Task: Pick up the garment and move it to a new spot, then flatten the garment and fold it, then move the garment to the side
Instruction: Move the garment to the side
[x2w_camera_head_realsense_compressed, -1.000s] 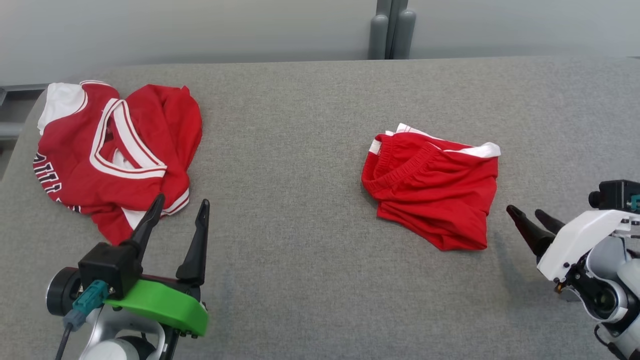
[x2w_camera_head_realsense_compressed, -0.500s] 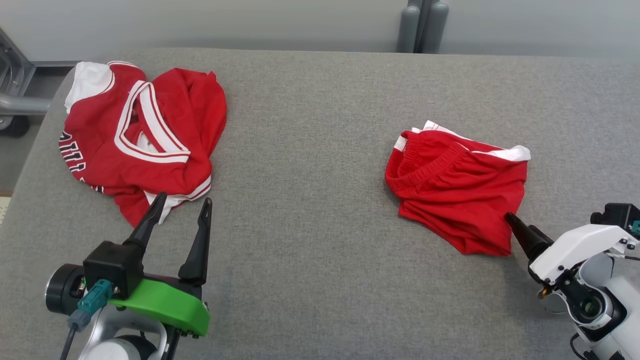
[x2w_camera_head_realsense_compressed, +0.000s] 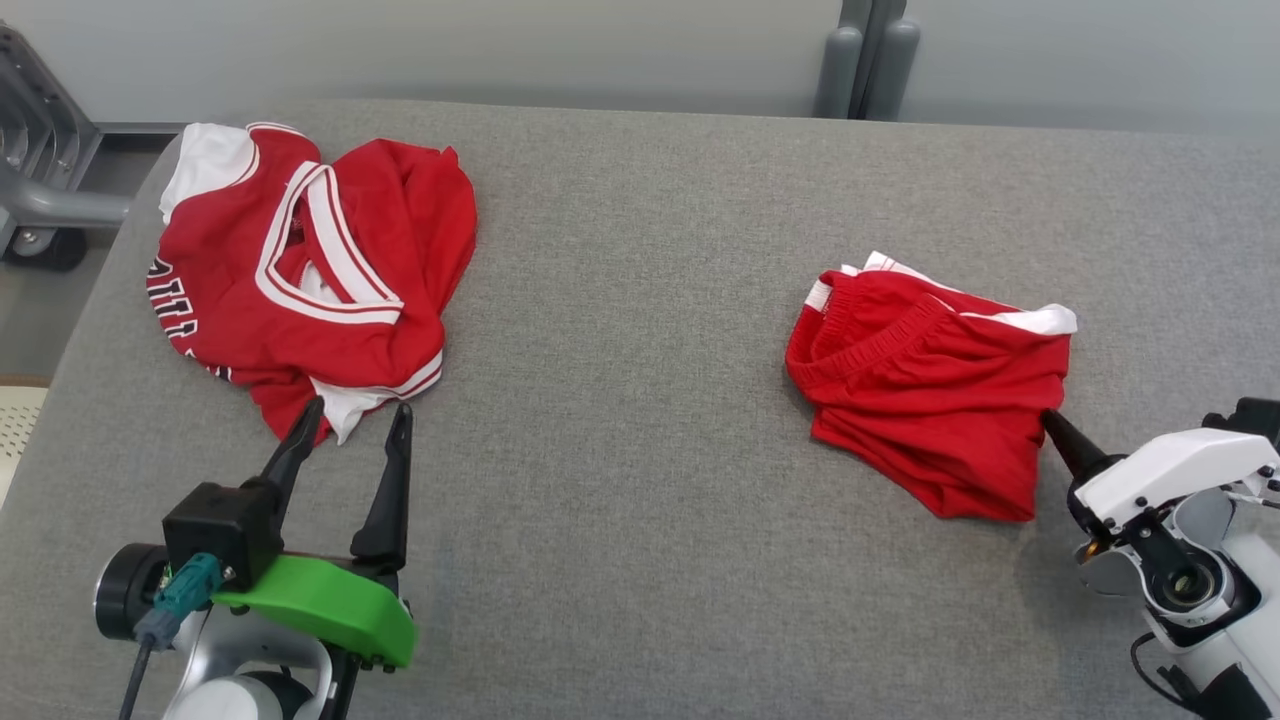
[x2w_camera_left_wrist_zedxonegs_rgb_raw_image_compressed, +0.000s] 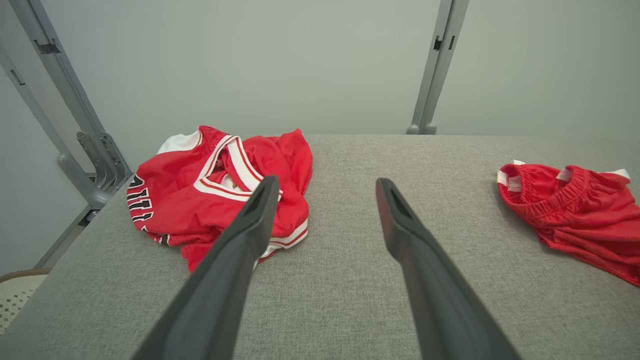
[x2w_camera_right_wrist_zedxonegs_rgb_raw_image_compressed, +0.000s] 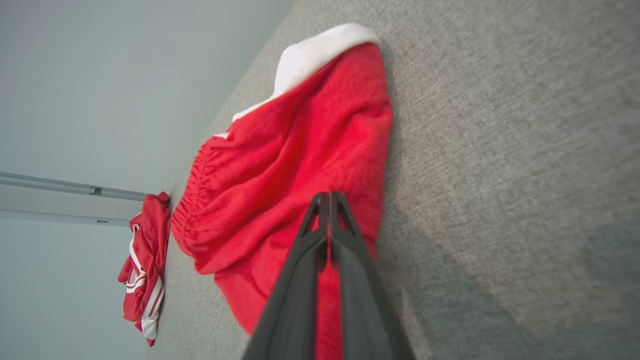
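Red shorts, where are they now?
In the head view, the red shorts lie on the right of the grey table, the right gripper at their right edge.

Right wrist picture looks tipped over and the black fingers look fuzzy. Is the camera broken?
No. Right wrist view: the camera sits tilted on the arm, so the table runs slanted; the right gripper, close to the lens, is soft, the red shorts sharper; a dim shadow lies beside it. Left wrist view: the wide lens makes the left gripper loom large. Head view: even light, no glare.
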